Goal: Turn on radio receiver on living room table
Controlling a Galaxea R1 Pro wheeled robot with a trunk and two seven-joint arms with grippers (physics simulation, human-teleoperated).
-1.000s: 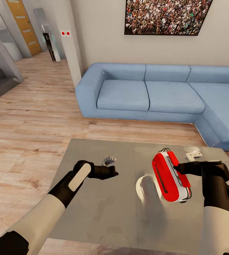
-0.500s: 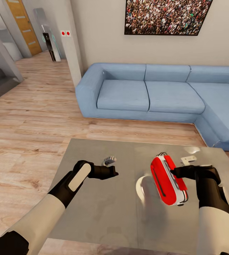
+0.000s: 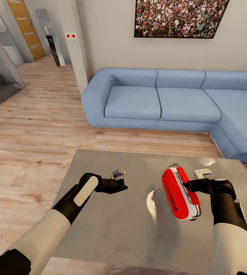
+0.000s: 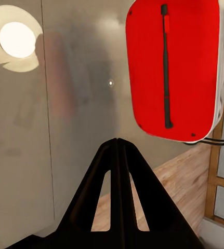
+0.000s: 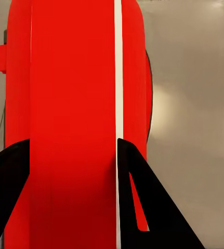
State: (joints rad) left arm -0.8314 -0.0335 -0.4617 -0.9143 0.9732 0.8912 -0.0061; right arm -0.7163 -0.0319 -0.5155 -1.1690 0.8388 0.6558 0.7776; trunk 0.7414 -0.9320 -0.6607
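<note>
The right hand (image 3: 189, 186) is clamped on the radio receiver (image 3: 178, 193), its dark fingers reaching in from the right side and holding the red box clear above the tabletop (image 3: 112, 229). In the right wrist view the 2 black fingers (image 5: 143, 207) sit on either side of the red body (image 5: 75, 129), which runs up between them with a thin white line along it. The left hand (image 3: 119, 186) hangs over the left part of the tabletop, well apart from the receiver; in the left wrist view its 2 fingers (image 4: 117, 197) are pressed together, with nothing between them.

The tabletop is a glossy grey surface split by 1 seam, and it mirrors a pale round lamp glow (image 4: 17, 39) and the 2 hands. It stands on a light wood plank floor (image 3: 35, 126) in the living room, in front of a light-blue sectional sofa (image 3: 165, 101) with a framed crowd picture (image 3: 180, 17) on the wall behind.

The left wrist view gives the receiver's broad red face (image 4: 171, 67) with a thin dark bar down its middle and a white-silver band at 1 edge. The head view shows it tilted, a slim bright-red box with rounded corners, white along its underside.
</note>
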